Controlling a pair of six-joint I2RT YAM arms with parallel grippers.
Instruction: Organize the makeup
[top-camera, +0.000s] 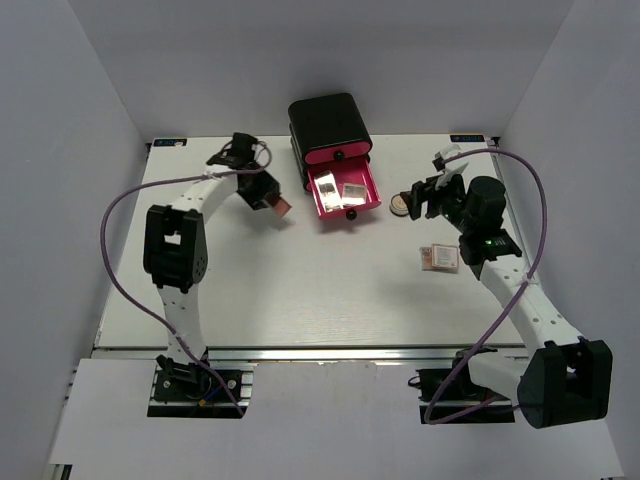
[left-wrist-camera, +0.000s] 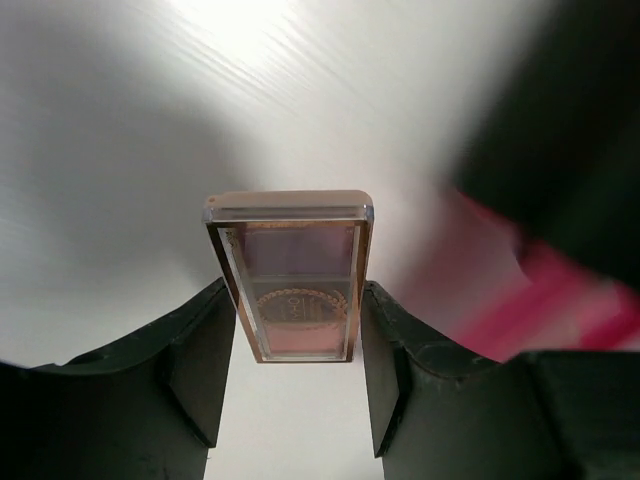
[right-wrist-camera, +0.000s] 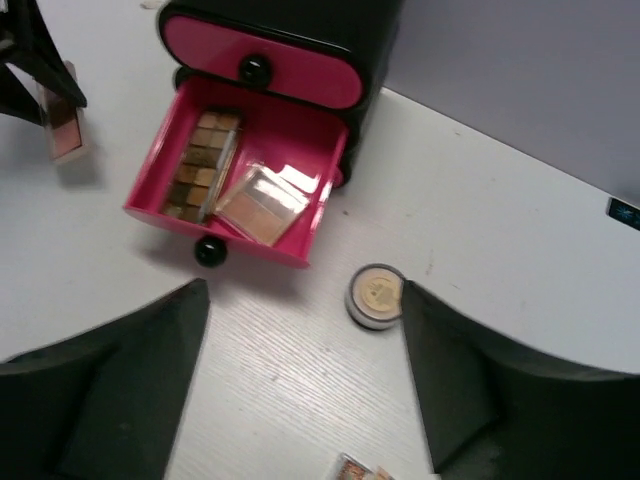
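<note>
My left gripper (top-camera: 270, 196) (left-wrist-camera: 298, 335) is shut on a small flat pink palette (top-camera: 283, 207) (left-wrist-camera: 297, 275), with both fingers pressed on its long sides, left of the open pink drawer (top-camera: 345, 190) (right-wrist-camera: 320, 215). In the drawer lie a brown rectangular palette (right-wrist-camera: 203, 165) and a tan square palette (right-wrist-camera: 262, 203). A round gold compact (top-camera: 400, 204) (right-wrist-camera: 375, 296) rests on the table right of the drawer. My right gripper (top-camera: 426, 190) (right-wrist-camera: 305, 390) hovers open above the compact, holding nothing. Another square palette (top-camera: 440, 258) (right-wrist-camera: 360, 470) lies nearer my right arm.
The black box (top-camera: 330, 125) (right-wrist-camera: 300, 30) with pink drawers stands at the back centre, with only its middle drawer pulled out. Grey walls enclose the white table (top-camera: 300, 290) on three sides. Purple cables loop off both arms.
</note>
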